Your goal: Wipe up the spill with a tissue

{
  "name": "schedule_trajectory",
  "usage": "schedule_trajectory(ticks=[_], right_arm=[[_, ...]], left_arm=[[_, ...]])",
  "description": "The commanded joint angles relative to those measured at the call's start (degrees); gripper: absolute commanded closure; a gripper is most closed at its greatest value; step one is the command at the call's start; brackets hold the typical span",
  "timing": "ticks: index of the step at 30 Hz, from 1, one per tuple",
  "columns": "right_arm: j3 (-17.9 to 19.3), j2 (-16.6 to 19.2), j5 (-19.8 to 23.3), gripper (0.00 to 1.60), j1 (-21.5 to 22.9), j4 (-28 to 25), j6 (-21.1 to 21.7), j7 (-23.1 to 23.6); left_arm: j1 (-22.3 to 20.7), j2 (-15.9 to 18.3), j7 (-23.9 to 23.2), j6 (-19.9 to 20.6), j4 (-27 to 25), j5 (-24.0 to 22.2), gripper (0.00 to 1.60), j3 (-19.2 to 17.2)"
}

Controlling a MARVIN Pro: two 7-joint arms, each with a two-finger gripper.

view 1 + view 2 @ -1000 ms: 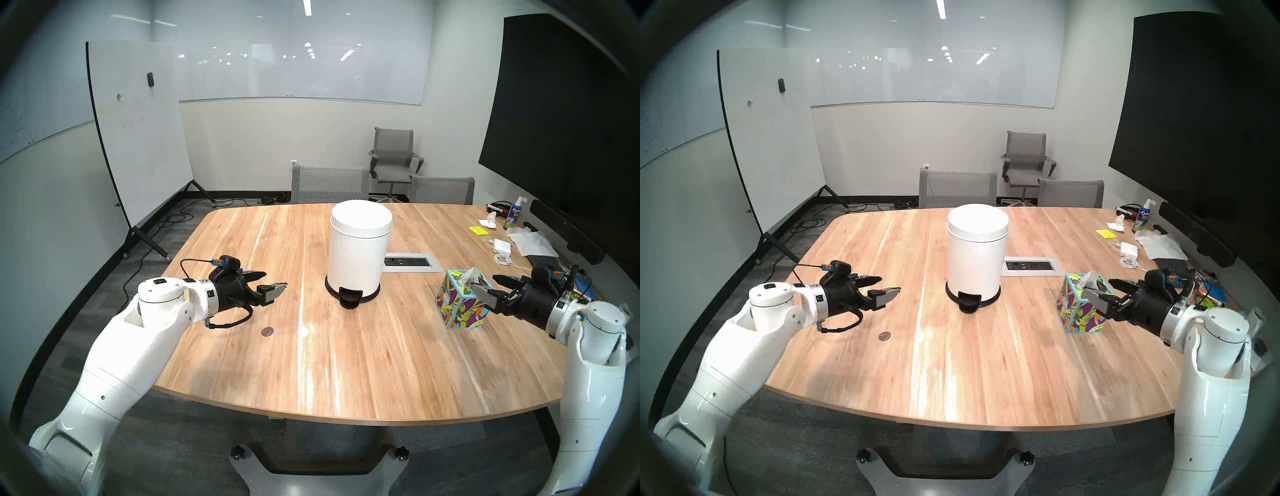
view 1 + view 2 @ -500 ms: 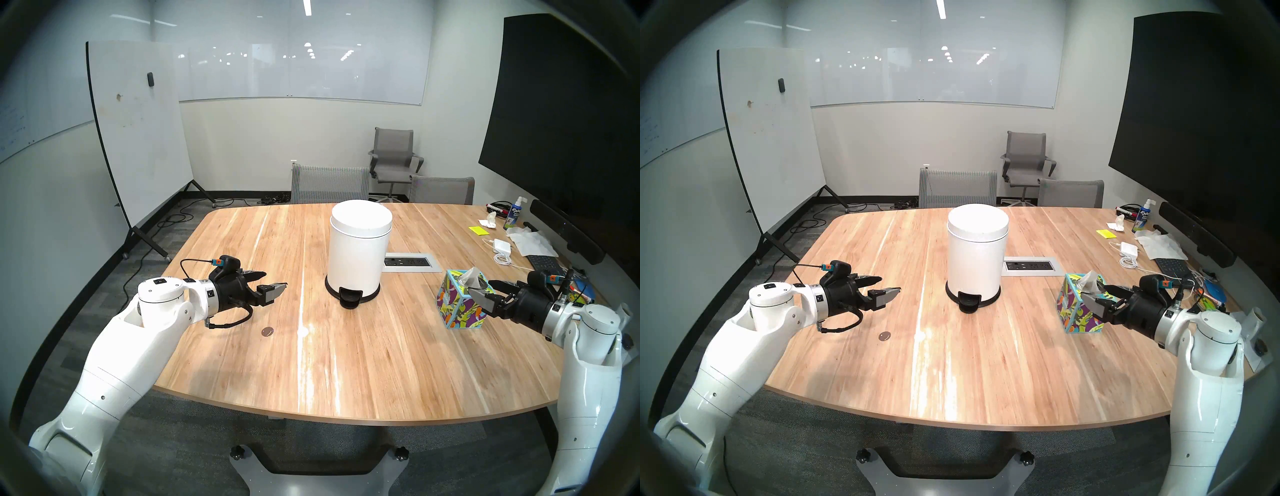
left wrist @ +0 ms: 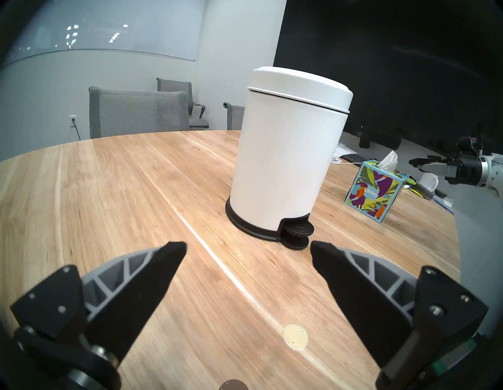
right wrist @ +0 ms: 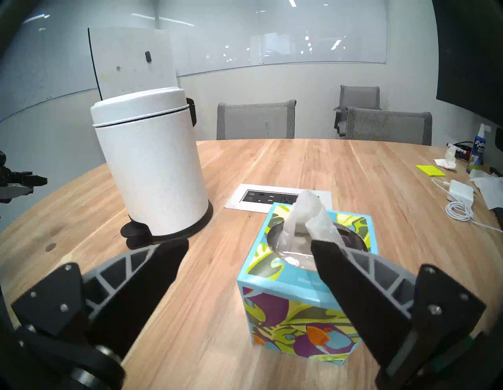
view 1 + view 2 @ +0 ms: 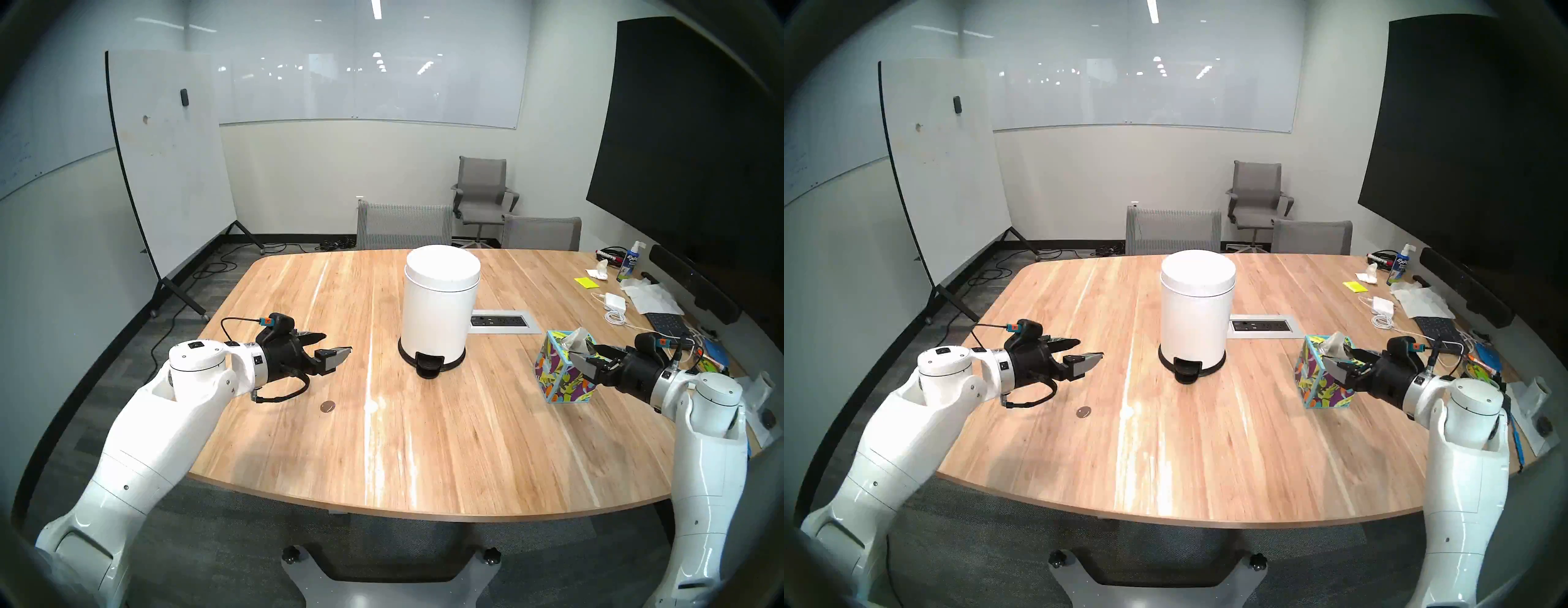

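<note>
My right hand [image 5: 587,354] is open, its two black wedge fingers [image 4: 351,283] spread wide, with grey ribbed backs, and it holds nothing. It hovers just at the tissue box [image 5: 562,373], a small cube of glossy card printed with bright leaves and birds. From the oval slot on top a white tissue [image 4: 307,215] stands up, thin and crumpled, with a clear plastic film around its base; one finger is close beside it, but I cannot tell if it touches. My left hand [image 5: 335,344] is also open and empty, above the bench [image 5: 466,446], which is smooth light wood with long pale streaks in the grain. The spill [image 5: 327,406] is a small round glossy puddle, grey-brown, lying on the bench near my left hand and well apart from the box. Between them stands a white cylinder bin [image 5: 439,310], matte, upright, lid closed, with a black base ring and a black pedal.
</note>
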Motion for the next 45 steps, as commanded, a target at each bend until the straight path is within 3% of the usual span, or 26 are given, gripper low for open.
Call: schedule_trajectory(ticks=[1,8,21,22,23,24,26,28,31,39,45], right_arm=[[-0.9,0.6,-0.5,0.00,2.7,0.4,-1.3,-1.0],[-1.9,1.3,-1.9,0.00,4.5,5.4,-3.7,-2.7],[-0.7,1.9,-2.3,0.00,5.3,9.3,-6.2,-2.7],[-0.6,1.8,-2.2,0.24,5.3,9.5,-6.6,-2.6],[-0.6,1.9,-2.1,0.65,5.3,9.6,-6.7,-2.5],[-0.5,1.9,-2.0,0.77,5.3,9.7,-6.8,-2.4],[-0.4,1.8,-1.9,0.67,5.3,9.7,-6.9,-2.3],[-0.4,1.7,-1.8,0.39,5.3,9.5,-6.9,-2.1],[-0.2,1.5,-1.7,0.23,5.2,9.0,-6.8,-1.7],[0.1,1.0,-1.5,0.09,4.7,7.2,-6.4,-0.9],[0.2,0.9,-1.5,0.11,5.0,6.8,-6.3,-0.7]], left_arm=[[-0.4,0.0,-0.1,-0.1,-0.8,-0.1,0.00,-0.3],[-0.4,0.0,-0.1,-0.1,-0.8,-0.1,0.00,-0.3],[-0.4,0.0,-0.1,-0.1,-0.8,-0.1,0.00,-0.3],[-0.4,0.0,-0.1,-0.1,-0.8,-0.1,0.00,-0.3],[-0.4,0.0,-0.1,-0.1,-0.8,-0.1,0.00,-0.3],[-0.4,0.0,-0.1,-0.1,-0.8,-0.1,0.00,-0.3],[-0.4,0.0,-0.1,-0.1,-0.8,-0.1,0.00,-0.3],[-0.4,0.0,-0.1,-0.1,-0.8,-0.1,0.00,-0.3],[-0.4,0.0,-0.1,-0.1,-0.8,-0.1,0.00,-0.3],[-0.4,0.0,-0.1,-0.1,-0.8,-0.1,0.00,-0.3],[-0.4,0.0,-0.1,-0.1,-0.8,-0.1,0.00,-0.3]])
